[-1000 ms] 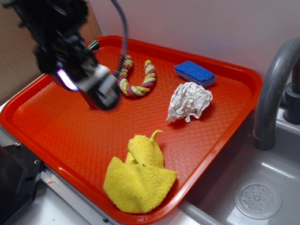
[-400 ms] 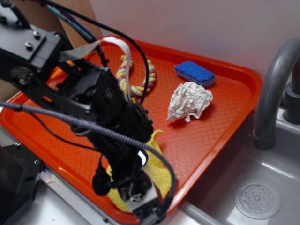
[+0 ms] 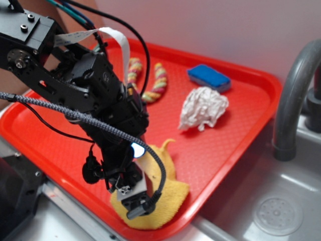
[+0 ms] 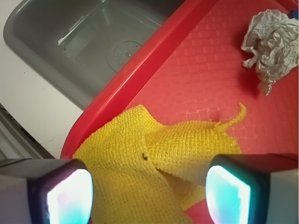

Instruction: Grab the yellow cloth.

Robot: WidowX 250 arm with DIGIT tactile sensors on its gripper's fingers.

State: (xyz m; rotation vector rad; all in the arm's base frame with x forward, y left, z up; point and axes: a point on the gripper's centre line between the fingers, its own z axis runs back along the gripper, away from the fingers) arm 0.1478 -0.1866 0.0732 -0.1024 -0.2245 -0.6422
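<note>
The gripper (image 4: 149, 193) hung spread wide right over the yellow cloth (image 4: 154, 158), its two lit fingers (image 4: 70, 196) flanking the rumpled folds with nothing clamped between them. The cloth lay under and between the fingers, at the red tray's (image 4: 140, 70) rim; whether the tips touched it was hard to tell. Beyond the gripper sat a crumpled white paper wad (image 3: 203, 108), a blue sponge (image 3: 208, 78) and a braided rope toy (image 3: 155, 83). Off the tray's edge lay the grey sink (image 4: 79, 42).
</note>
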